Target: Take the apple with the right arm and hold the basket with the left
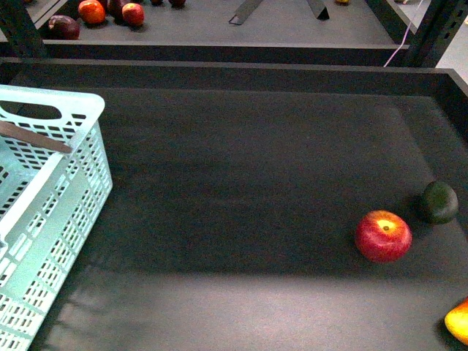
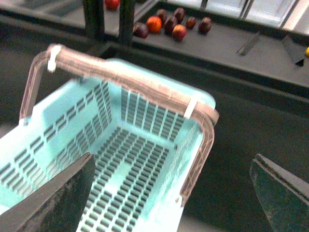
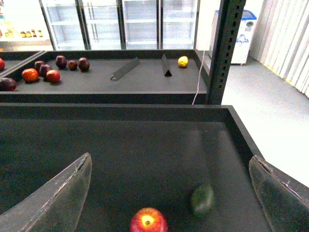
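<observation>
1. Apple (image 1: 382,235), front view: it sits on the dark tray floor (image 1: 219,205) at the right, not picked.
   - A dark green fruit (image 1: 439,202) lies just beside it, not touching.
   - The basket (image 1: 73,212) is at far left, well apart from the apple, with nothing gripping it.
   - Neither of my arms shows in this view.
   - Cut off: the basket's left and near parts, and most of an orange-yellow fruit (image 1: 459,322) at the frame corner.
   - The basket's handle (image 1: 33,137) crosses the opening. I can't tell whether it is raised or resting.

2. Left wrist view: my left pincer (image 2: 171,162) is spread wide and empty. It hovers over the basket's open top and touches nothing.
   - The hold is not made, so I judge this half as approach only.
   - The visible part of the basket is empty.
   - The picture is soft, and my fingers (image 2: 53,198) hide the near end of the basket. My height over the rim is hard to judge.

3. Right wrist view: my right pincer (image 3: 169,162) is also wide apart and holds nothing.
   - The apple lies ahead on the tray, roughly in line with the gap and clear of both fingers. The green fruit is just beside it.
   - The pick is not started. What is left is to descend, close and lift.
   - The frame edge cuts off part of the apple, so my clearance to the green fruit is uncertain.
</observation>
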Tool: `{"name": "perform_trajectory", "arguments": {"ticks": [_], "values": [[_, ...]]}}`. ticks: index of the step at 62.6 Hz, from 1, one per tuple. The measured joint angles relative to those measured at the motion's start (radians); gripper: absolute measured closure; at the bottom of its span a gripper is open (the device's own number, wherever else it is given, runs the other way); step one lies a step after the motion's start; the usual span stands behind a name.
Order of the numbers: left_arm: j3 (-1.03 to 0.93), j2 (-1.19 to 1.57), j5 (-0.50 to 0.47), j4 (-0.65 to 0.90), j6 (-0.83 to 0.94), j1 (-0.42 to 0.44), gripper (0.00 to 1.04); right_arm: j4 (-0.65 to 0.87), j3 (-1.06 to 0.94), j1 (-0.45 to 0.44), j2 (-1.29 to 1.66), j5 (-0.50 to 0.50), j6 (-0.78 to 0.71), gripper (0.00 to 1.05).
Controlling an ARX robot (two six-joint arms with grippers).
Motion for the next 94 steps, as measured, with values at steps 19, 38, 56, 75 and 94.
{"name": "perform_trajectory", "arguments": {"ticks": [19,38,56,75,94], "values": [[0.091,0.598,0.452,0.509,-0.540,0.435,0.07,0.000,0.000,0.000,0.000,0.000,0.000,0.09],[0.283,1.233,0.523,0.818,-0.767,0.502,0.07,0.000,0.000,0.000,0.000,0.000,0.000,0.09],[0.448,1.448,0.508,0.861,-0.802,0.473,0.07,0.000,0.000,0.000,0.000,0.000,0.000,0.09],[0.554,1.552,0.455,0.831,-0.817,0.386,0.07,0.000,0.000,0.000,0.000,0.000,0.000,0.09],[0.605,1.601,0.404,0.760,-0.810,0.352,0.48,0.000,0.000,0.000,0.000,0.000,0.000,0.09]]}}
